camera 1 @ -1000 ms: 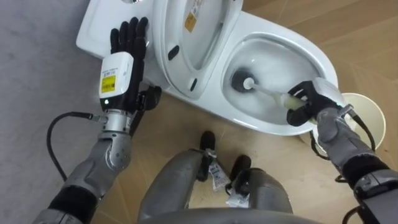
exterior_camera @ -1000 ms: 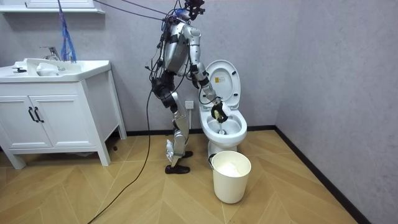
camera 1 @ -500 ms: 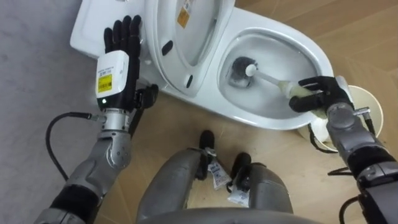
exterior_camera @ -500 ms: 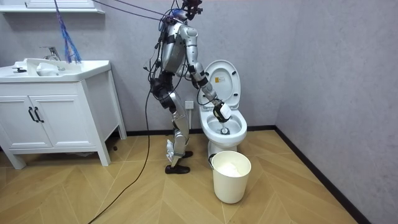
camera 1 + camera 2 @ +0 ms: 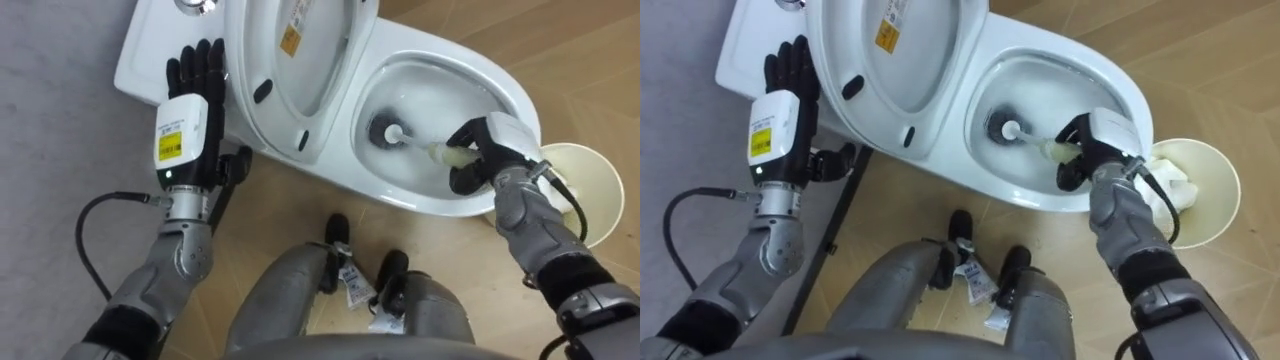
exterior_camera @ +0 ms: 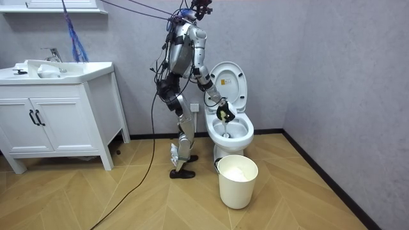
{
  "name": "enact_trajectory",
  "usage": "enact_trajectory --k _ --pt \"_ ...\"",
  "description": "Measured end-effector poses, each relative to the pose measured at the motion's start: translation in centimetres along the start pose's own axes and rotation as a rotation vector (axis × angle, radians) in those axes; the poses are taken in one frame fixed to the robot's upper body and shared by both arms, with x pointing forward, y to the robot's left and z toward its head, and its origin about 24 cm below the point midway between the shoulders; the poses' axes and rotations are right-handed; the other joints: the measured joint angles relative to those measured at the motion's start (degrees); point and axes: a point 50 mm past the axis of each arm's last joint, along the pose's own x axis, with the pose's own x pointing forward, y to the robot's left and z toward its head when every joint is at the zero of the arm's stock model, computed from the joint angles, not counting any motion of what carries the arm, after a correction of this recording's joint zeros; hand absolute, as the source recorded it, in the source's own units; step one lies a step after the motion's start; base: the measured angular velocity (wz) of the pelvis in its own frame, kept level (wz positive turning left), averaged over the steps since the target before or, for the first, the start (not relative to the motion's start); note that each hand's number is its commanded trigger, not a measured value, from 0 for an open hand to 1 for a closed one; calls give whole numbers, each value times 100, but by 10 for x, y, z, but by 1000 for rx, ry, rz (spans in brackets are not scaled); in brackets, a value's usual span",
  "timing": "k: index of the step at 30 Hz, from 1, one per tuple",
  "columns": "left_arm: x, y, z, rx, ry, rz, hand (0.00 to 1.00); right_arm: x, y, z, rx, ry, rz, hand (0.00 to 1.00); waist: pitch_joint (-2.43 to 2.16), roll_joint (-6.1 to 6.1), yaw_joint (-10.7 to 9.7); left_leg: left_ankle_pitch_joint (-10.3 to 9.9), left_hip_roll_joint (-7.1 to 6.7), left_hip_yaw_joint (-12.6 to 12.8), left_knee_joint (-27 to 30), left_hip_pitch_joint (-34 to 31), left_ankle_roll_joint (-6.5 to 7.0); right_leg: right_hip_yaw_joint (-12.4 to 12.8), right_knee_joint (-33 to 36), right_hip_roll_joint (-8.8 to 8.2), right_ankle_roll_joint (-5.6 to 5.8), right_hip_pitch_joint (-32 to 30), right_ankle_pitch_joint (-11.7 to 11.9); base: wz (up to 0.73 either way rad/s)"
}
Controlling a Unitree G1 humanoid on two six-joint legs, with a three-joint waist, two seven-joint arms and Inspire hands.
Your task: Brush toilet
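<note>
Holding the brush (image 5: 412, 141) in my curled right hand (image 5: 478, 162), its head low in the toilet bowl (image 5: 512, 88) toward 9 o'clock, I should scrub slowly, left hand (image 5: 190, 100) flat on the tank (image 5: 143, 62).

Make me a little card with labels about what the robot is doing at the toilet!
Where: the robot stands at the toilet, bent over it
Right hand: right hand curled round the toilet brush
Brushing end: brush head down in the toilet bowl
Left hand: left hand, fingers straight, over the tank
Lid: lid is up
Nearby: white bucket on the floor beside the bowl
</note>
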Motion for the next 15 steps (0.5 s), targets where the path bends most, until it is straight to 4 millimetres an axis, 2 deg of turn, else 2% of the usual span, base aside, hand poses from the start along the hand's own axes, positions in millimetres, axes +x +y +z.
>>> enact_trajectory --k 7,12,15 --pt "-3 0 -1 5 6 6 0 -5 -8 11 -100 -49 11 100 -3 -19 17 4 -2 7 -103 31 -18 -13 -77 0 -3 11 -1 0" --pt "-5 2 -1 -6 -3 38 0 -16 -10 22 -159 -101 18 100 -8 -188 19 3 9 11 -74 -7 -20 13 -122 32 -8 5 3 0" --pt "-5 2 0 -11 -10 48 0 -21 -10 22 -170 -115 22 100 -24 -231 12 2 19 -12 12 -76 -18 -52 -156 38 -23 20 15 6"
